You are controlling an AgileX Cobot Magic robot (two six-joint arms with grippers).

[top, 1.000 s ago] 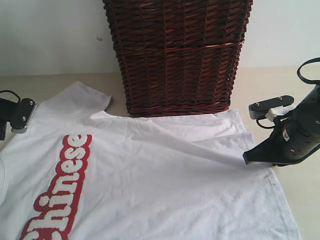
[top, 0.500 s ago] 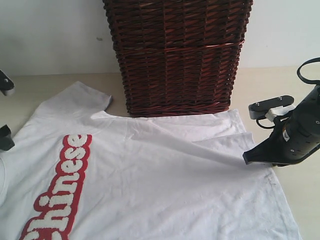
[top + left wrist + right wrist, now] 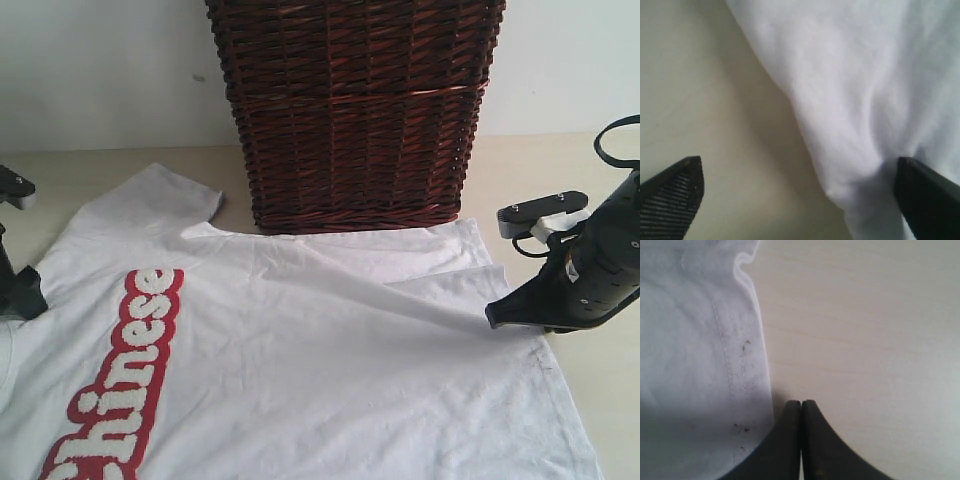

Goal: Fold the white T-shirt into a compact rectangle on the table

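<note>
**A:** Entry one, the white T-shirt point(image 3: 320, 360): location?

**B:** Spread flat, print side up, on the table point(image 3: 590, 170). It covers most of the surface in view. Red-outlined lettering point(image 3: 125, 370) sits toward the left arm's side. One sleeve point(image 3: 150, 205) points at the table's edge by the wall.

**A:** Entry two?

**B:** Wicker basket point(image 3: 355, 110), dark brown, upright at that same wall edge, its base touching the shirt's border.

**A:** Left gripper point(image 3: 797, 162)?

**B:** Jaws spread wide and holding nothing. One of its fingers point(image 3: 675, 195) is over bare table, the other against a bunched fold of the shirt.

**A:** Right gripper point(image 3: 801, 405)?

**B:** Jaws pressed together, tip at the stitched hem point(image 3: 735, 365), which carries dark specks. A ridge of cloth runs up to the tip; I cannot tell whether fabric is pinched.
</note>
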